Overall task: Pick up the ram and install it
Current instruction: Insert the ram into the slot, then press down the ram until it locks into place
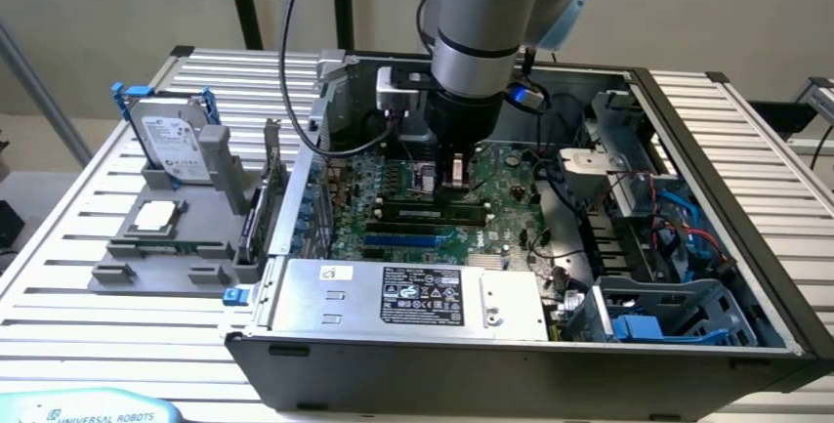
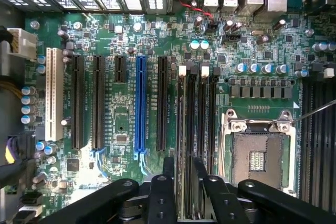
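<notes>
Grey moulded fixture (image 1: 144, 267) on the slatted table (image 1: 59, 247) at the exterior view's left, carrying a silver hard drive in a blue frame (image 1: 174, 140) upright at the back and a square silver processor chip (image 1: 154, 215) lying flat in front of it.

Just beside the fixture, toward the exterior view's right: open black computer case (image 1: 521, 374), with the silver power supply (image 1: 404, 296) along its near wall and the green motherboard (image 1: 342, 213) behind that.

On the wrist view of the motherboard (image 2: 121, 129): white slot (image 2: 51, 93), several black slots, blue slot (image 2: 140, 103), then the memory slots with white latches.

The ram (image 1: 431, 212) standing edge-up in one memory slot, seen edge-on at the wrist (image 2: 190, 129).

Gripper (image 1: 456, 184) lowered vertically onto the ram's end toward the exterior view's right; at the wrist, gripper (image 2: 185, 163) part open, astride the ram, one finger on each side.

Empty processor socket (image 2: 260, 153) just beside the memory slots.

Blue cables (image 1: 651, 223) and a grey-blue drive cage (image 1: 665, 311) at the case's right side, well apart from the gripper.
</notes>
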`<state>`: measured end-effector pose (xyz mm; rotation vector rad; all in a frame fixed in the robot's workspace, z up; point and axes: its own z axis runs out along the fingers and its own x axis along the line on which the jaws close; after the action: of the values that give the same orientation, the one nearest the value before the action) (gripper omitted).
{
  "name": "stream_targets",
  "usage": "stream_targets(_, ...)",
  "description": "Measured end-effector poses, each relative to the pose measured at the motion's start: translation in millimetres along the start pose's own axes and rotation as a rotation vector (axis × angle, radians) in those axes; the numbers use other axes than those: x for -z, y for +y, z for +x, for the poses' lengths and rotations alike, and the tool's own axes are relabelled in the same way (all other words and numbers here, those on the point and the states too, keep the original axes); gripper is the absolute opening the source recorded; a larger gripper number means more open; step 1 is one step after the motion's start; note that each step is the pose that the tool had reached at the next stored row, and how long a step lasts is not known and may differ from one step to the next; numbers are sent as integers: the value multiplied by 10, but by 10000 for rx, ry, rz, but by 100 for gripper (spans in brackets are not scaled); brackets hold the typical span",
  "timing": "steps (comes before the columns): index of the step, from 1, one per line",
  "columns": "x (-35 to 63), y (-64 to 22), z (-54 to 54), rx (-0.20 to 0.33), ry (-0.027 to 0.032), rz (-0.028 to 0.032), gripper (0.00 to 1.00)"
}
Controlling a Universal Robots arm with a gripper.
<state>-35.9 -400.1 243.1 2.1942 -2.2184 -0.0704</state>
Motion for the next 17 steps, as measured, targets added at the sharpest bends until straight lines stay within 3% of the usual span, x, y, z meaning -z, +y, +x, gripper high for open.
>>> stream_targets(2, 22, 0, -1, 1, -3, -3, 26)
stream_targets(6, 24, 1, -1, 2, -36, -3, 11)
stream_targets(17, 24, 1, -1, 6, -111, -4, 11)
